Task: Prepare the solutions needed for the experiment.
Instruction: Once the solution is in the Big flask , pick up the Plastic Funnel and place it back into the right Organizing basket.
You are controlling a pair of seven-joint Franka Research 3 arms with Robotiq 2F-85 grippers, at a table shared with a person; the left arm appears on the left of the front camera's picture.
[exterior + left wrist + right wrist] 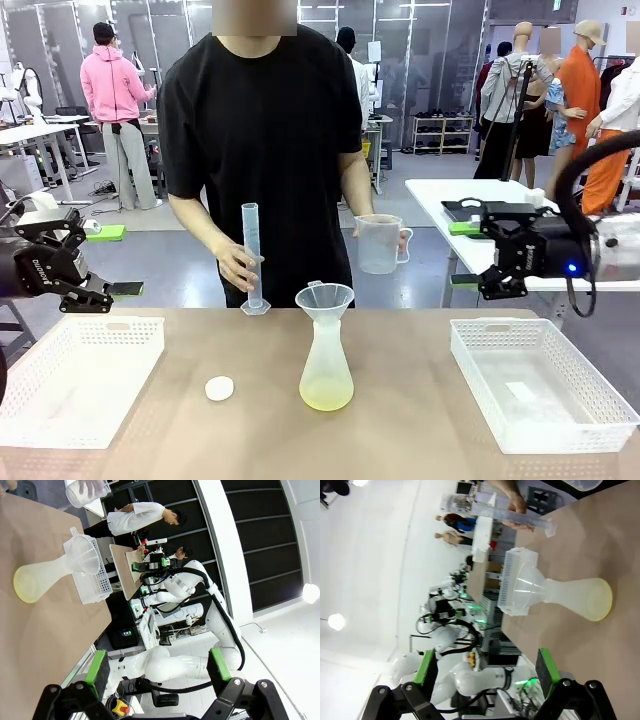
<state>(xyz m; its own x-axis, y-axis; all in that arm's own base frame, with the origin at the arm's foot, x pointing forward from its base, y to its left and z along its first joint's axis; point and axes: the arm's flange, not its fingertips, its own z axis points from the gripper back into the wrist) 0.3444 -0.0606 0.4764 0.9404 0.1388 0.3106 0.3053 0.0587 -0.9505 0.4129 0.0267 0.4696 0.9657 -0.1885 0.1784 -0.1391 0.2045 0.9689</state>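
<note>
Yellow-green solutions [326, 399] pool in a funnel-topped flask [326, 358] at the table's [420, 405] middle. Left pincer [115, 261] and right pincer [463, 254] gape wide, empty, near the table's far corners.

flask [326, 360] stands mid-table [420, 425], funnel [325, 298] in its neck, liquid [326, 399] in its bottom. cap [219, 388] lies just left of it. baskets at the left [80, 385] and right [540, 385] edges. cylinder [252, 258] is held behind the flask, slightly left. jug [379, 243] is held right of that, above the far edge. left gripper [115, 260] is beyond the left basket, right gripper [465, 254] beyond the right one.
</note>
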